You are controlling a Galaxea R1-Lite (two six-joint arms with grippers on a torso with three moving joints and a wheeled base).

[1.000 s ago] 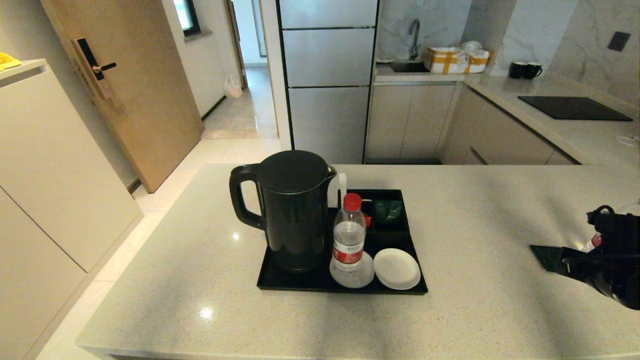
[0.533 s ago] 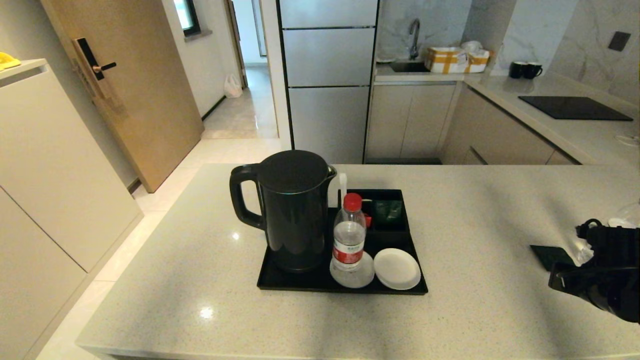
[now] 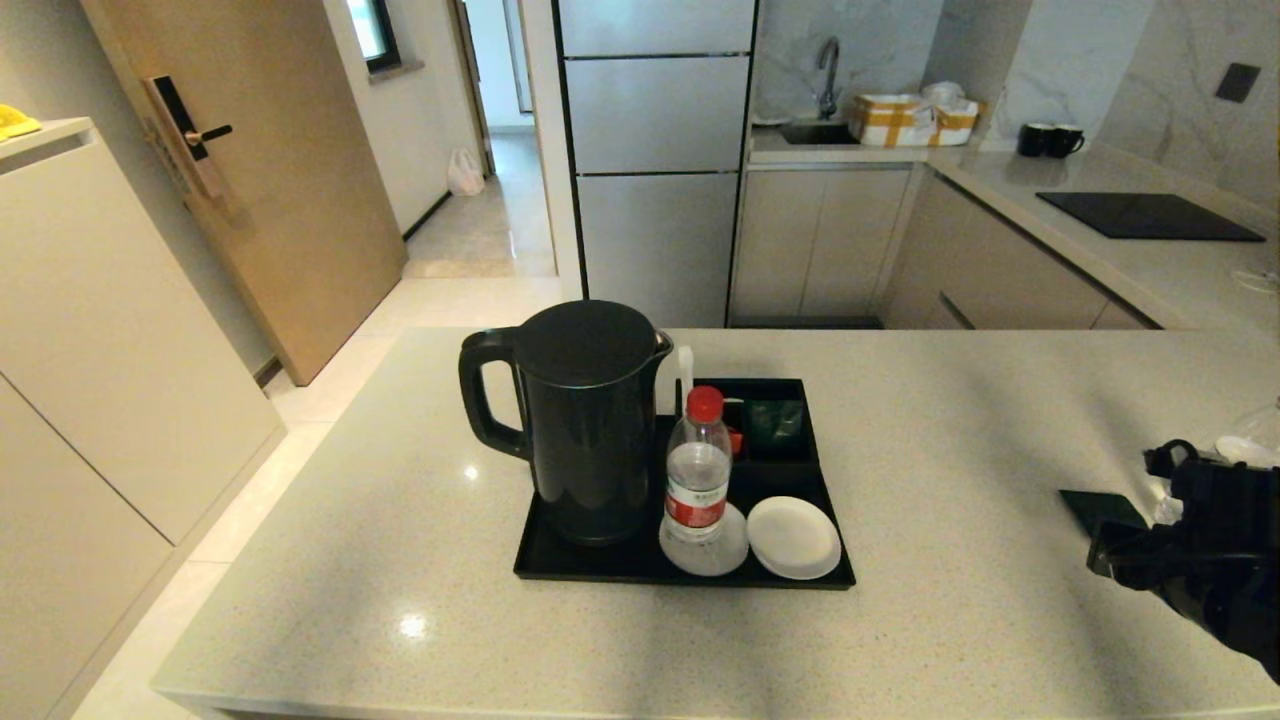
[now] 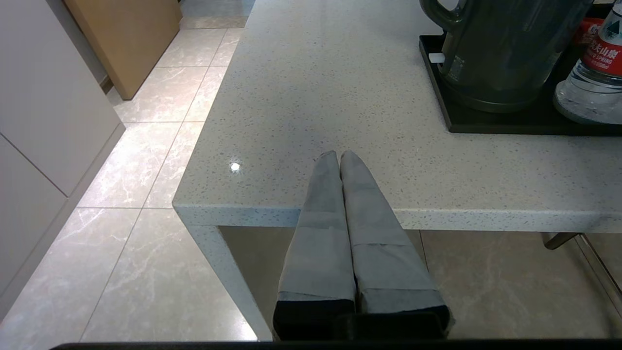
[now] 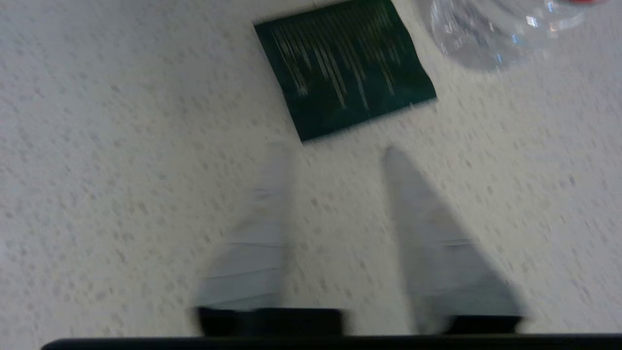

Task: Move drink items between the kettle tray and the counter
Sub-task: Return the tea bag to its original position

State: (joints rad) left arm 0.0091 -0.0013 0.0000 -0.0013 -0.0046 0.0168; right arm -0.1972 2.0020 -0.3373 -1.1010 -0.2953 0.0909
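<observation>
Now, right gripper (image 5: 335, 150) jaws spread above one sachet (image 5: 344, 68), left gripper (image 4: 339, 156) clenched

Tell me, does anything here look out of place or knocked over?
Two things lie loose on the counter, away from the tray: a dark green sachet, flat and at an angle, just ahead of the open right end effector, and beside it a clear bottle, apparently on its side. Nothing looks spilled or broken.

Legible text, one item: water bottle (image 4: 595, 58), beyond my left gripper (image 4: 339, 158) toward the tray — red label reads "SPRING" beneath white Chinese characters. Green sachet (image 5: 345, 68) print unreadable.
</observation>
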